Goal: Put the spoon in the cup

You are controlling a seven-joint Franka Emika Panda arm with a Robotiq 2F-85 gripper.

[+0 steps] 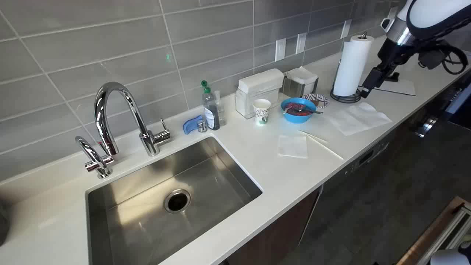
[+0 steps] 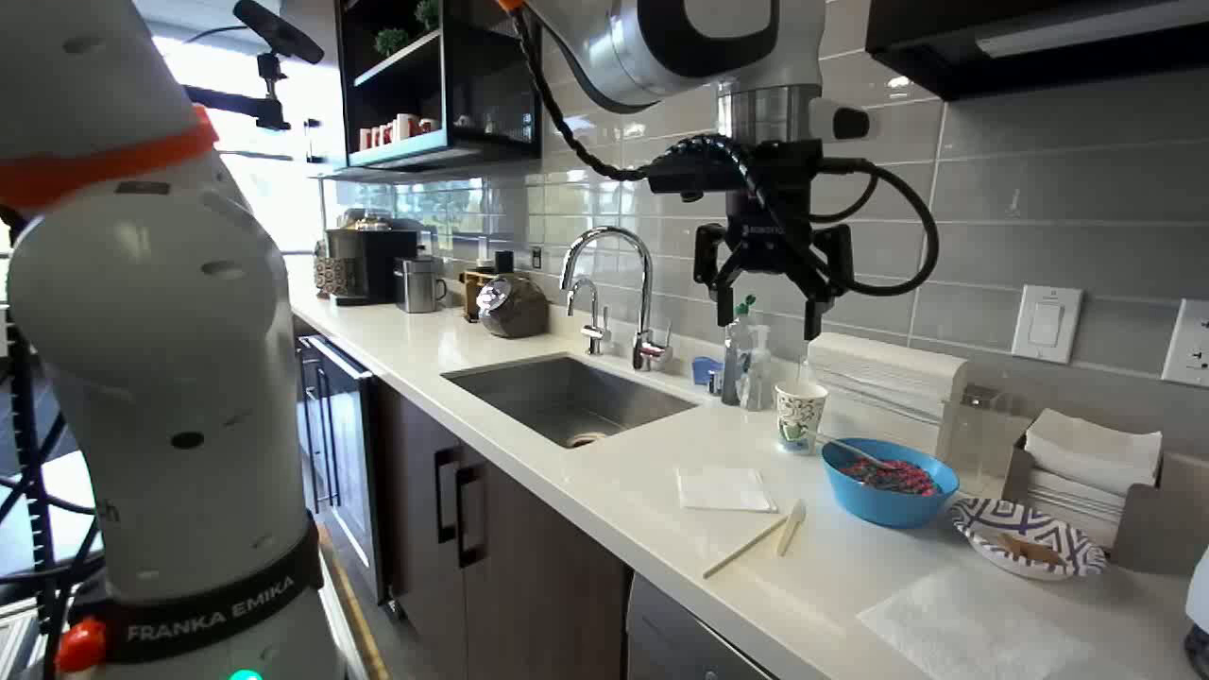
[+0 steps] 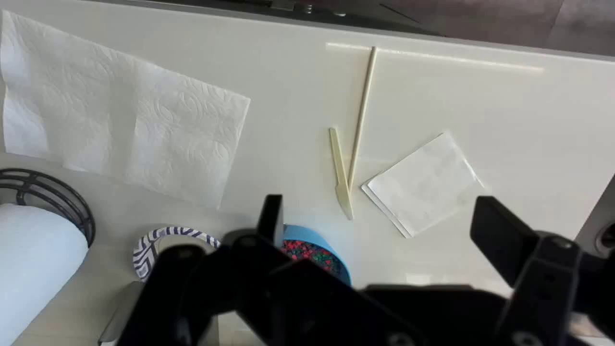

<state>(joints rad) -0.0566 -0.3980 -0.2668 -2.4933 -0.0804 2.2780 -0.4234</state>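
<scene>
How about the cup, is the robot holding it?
No, the cup stands on the counter, away from the open gripper.

I'm remoting into a kitchen, home or office I can't tell: stainless-steel sink (image 1: pixel 147 224), chrome gooseneck faucet (image 1: pixel 101 114), dish soap bottle (image 1: pixel 211 110), paper towel roll (image 1: pixel 352 68), tiled backsplash (image 1: pixel 213 18).

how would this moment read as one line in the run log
gripper raised, open, empty | spoon in blue bowl | cup upright beside blue bowl | task not yet done
</scene>
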